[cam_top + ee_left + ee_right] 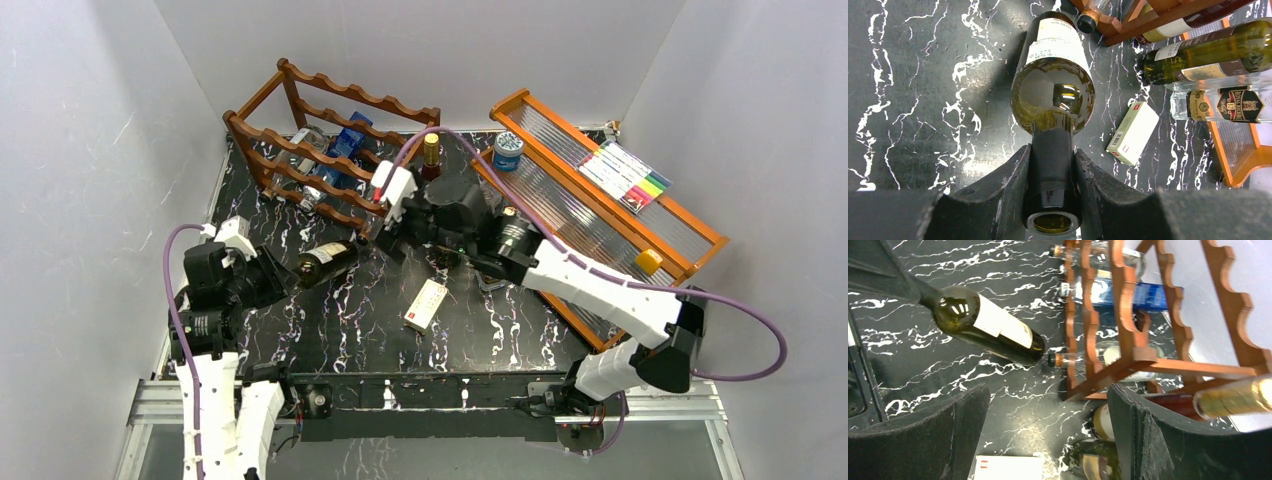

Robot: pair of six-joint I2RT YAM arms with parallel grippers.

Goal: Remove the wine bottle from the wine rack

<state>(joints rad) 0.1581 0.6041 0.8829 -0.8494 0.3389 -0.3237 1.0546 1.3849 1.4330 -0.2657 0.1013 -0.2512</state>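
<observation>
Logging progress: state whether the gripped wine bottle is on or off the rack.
Off: the wine bottle lies wholly outside the wine rack.

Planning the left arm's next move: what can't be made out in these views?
Top view: left gripper fingertips on the neck of the wine bottle, hidden under the wrist.
Left wrist: green bottle, cut off by the right edge.
Right wrist: gold-capped bottle, body behind a finger of the right gripper, cap cut off by the edge.

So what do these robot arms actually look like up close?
The left arm and right arm are white shells with black joints, each trailing a purple cable. The left gripper and right gripper have two thick, black, wedge-shaped fingers, scuffed grey.
</observation>
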